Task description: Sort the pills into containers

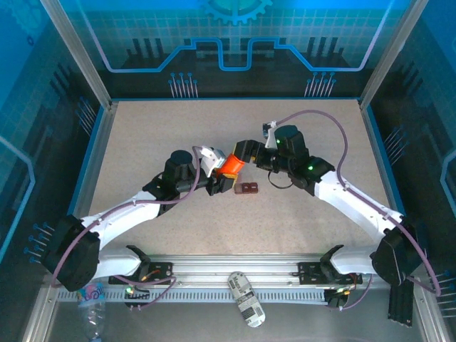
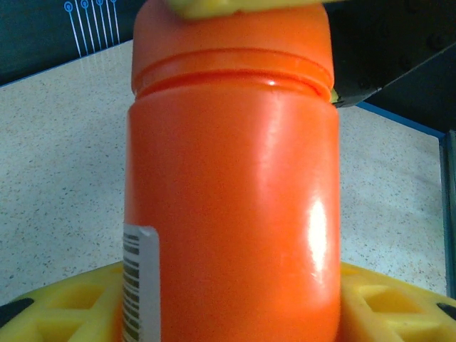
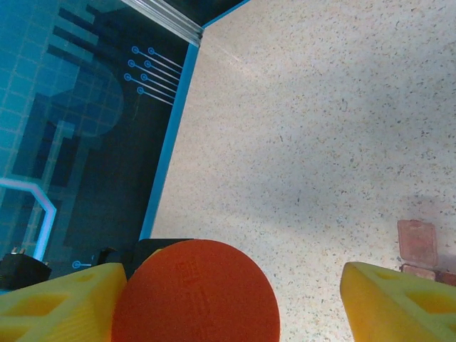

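The left gripper (image 2: pixel 228 299) is clamped on the orange bottle (image 2: pixel 235 178), with its yellow fingers (image 2: pixel 64 306) pressed against either side of the lower body. At the bottle's far end, the right gripper (image 3: pixel 234 288) stands apart around the cap (image 3: pixel 194 296). One finger touches it and the other leaves a clear gap. The maroon box (image 1: pixel 249 188) lies on the table (image 1: pixel 313 135) just beside the left gripper's tip, touching neither gripper, apparently with a lid flipped open.
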Robot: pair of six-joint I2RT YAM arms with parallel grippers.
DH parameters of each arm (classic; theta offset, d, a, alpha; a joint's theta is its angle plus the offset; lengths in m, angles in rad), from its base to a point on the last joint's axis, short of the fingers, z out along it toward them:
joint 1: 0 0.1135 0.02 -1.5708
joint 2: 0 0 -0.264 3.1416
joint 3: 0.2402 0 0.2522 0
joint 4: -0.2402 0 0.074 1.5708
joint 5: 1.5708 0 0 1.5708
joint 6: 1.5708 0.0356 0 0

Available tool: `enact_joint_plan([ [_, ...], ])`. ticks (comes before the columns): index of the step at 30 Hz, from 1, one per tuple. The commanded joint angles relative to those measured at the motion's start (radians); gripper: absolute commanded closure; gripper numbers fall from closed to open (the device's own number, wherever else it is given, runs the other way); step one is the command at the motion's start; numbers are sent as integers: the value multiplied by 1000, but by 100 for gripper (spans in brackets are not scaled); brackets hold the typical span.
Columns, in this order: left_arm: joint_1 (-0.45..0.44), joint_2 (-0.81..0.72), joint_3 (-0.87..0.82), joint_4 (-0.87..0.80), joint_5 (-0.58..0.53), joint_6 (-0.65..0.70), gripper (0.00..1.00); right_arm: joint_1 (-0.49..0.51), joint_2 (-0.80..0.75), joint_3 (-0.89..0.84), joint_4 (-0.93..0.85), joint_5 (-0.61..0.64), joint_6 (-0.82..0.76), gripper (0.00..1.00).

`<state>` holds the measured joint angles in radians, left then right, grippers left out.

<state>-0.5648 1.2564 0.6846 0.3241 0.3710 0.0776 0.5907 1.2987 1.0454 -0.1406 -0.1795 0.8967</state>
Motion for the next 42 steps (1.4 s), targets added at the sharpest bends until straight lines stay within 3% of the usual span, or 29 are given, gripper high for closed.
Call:
enact_joint_plan([
  [1, 3, -7, 21, 25, 5, 10, 100, 19, 7, 25, 10, 16, 7, 27],
  [4, 3, -3, 21, 26, 6, 9, 100, 28, 9, 20, 15, 15, 1, 35],
  [7, 4, 0, 23, 30, 6, 7, 100, 30, 5, 5, 28, 4, 0, 49],
  [15, 3, -8, 24, 31, 17, -4, 100, -9, 7, -29, 114, -135, -97, 63],
  [18, 4, -17, 24, 26, 32, -11, 100, -65, 2, -39, 139, -221, -231, 63],
  [22, 4, -34, 18, 26, 64, -31, 100, -150, -20, -52, 143, -374, -581, 59],
  [24, 5, -37, 13, 38, 83, -48, 100, -194, -26, -92, 192, -446, -656, 59],
  [27, 4, -37, 13, 37, 104, -59, 100, -244, 4, -112, 262, -569, -612, 59],
  [34, 5, -30, 16, 32, 106, -54, 100, -245, 21, -216, 509, -554, -370, 60],
  [35, 5, -31, 16, 31, 103, -53, 100, -244, 22, -224, 531, -545, -335, 58],
  [37, 6, -29, 16, 28, 96, -46, 100, -244, 16, -233, 542, -507, -265, 40],
  [42, 5, -27, 12, 28, 65, -36, 100, -244, -49, -261, 497, -334, -84, 24],
])
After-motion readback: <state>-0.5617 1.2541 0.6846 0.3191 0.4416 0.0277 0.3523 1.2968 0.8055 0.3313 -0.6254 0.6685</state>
